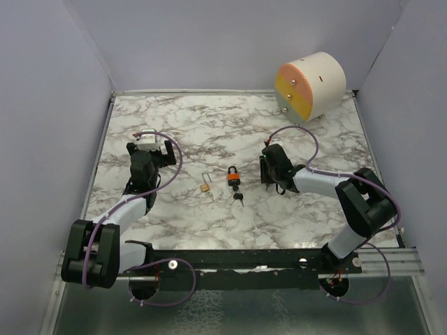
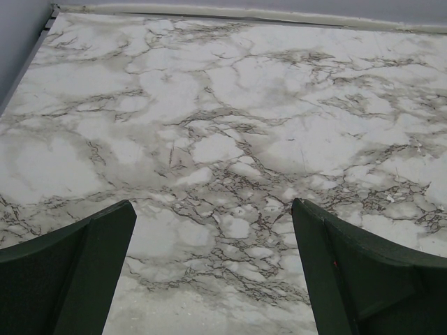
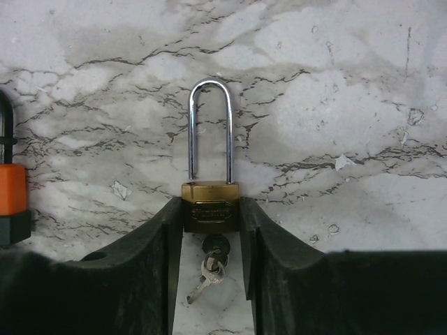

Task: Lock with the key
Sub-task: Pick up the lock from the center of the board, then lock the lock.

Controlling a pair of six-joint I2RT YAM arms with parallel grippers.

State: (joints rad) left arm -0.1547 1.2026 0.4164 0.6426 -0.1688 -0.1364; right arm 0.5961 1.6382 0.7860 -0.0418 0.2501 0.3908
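Note:
A brass padlock (image 3: 211, 202) with a long steel shackle lies flat on the marble table. A key (image 3: 213, 246) sits in its bottom keyhole, with a spare key (image 3: 202, 283) on the ring. My right gripper (image 3: 211, 209) has its fingers pressed against both sides of the lock body. In the top view my right gripper (image 1: 269, 171) hides this padlock. My left gripper (image 1: 150, 148) is open and empty over bare marble at the left, and its jaws stand wide apart in the left wrist view (image 2: 213, 206).
An orange padlock (image 1: 232, 176) with keys (image 1: 239, 199) lies just left of my right gripper and shows at the left edge of the right wrist view (image 3: 10, 188). A small brass padlock (image 1: 206, 185) lies further left. A cream cylinder (image 1: 312, 84) stands at the back right.

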